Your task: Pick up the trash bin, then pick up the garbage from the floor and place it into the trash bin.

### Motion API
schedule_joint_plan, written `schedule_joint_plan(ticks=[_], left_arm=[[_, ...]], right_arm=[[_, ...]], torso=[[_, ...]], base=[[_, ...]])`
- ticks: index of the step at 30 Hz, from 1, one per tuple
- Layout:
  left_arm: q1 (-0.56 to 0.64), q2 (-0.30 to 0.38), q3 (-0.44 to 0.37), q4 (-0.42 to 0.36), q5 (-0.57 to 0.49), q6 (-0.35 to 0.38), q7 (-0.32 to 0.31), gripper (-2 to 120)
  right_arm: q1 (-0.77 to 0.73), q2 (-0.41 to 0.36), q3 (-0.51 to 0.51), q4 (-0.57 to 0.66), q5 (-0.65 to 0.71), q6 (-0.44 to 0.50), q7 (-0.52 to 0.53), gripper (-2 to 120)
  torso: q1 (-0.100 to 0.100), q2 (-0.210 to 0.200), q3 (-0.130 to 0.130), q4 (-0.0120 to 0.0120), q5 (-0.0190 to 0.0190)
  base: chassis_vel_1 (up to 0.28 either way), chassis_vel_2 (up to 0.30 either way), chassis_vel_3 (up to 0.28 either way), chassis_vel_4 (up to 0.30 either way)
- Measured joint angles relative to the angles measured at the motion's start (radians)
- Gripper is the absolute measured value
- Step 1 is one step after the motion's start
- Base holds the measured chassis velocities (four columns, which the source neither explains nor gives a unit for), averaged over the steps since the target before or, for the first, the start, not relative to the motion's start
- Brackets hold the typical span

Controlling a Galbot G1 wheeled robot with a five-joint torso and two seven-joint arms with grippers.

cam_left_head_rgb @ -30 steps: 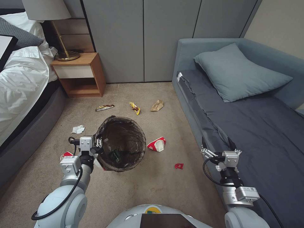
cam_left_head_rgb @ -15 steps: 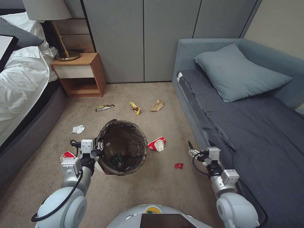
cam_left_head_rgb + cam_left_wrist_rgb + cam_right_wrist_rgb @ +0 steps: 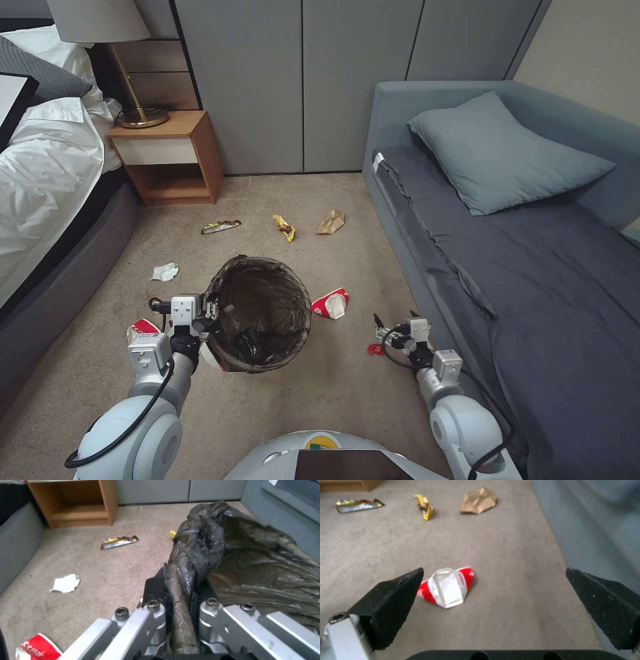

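Observation:
The trash bin, lined with a dark bag, hangs tilted in front of me. My left gripper is shut on its near-left rim, and the left wrist view shows the jaws clamped on the folded liner. Something green lies inside the bin. Garbage is strewn over the carpet: a crushed red-white cup, a red scrap, a yellow wrapper, a brown paper bag, another wrapper and a tissue. My right gripper hangs open low over the floor, right of the cup.
A grey sofa bed with a pillow bounds the right side, close to my right arm. A bed and a wooden nightstand with a lamp stand on the left. Grey cabinet doors close off the back. A second crushed cup lies beside my left wrist.
My right arm has swung left off the sofa edge and come down toward the floor near the red scrap. The bin has dropped slightly toward me in my left gripper.

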Motion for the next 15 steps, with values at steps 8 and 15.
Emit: schedule_joint_plan(ticks=[8, 15], left_arm=[[0.007, 0.004, -0.014, 0.0, -0.024, 0.01, -0.007, 7], [0.017, 0.003, -0.016, 0.0, -0.025, 0.01, -0.007, 7]], right_arm=[[0.085, 0.003, -0.069, -0.13, 0.012, -0.038, 0.058, 100], [0.13, 0.009, -0.108, -0.187, 0.004, -0.049, 0.095, 100]], torso=[[0.0, 0.0, 0.0, 0.0002, 0.0], [0.0, 0.0, 0.0, 0.0001, -0.0001]], base=[[0.0, 0.0, 0.0, 0.0], [0.0, 0.0, 0.0, 0.0]])
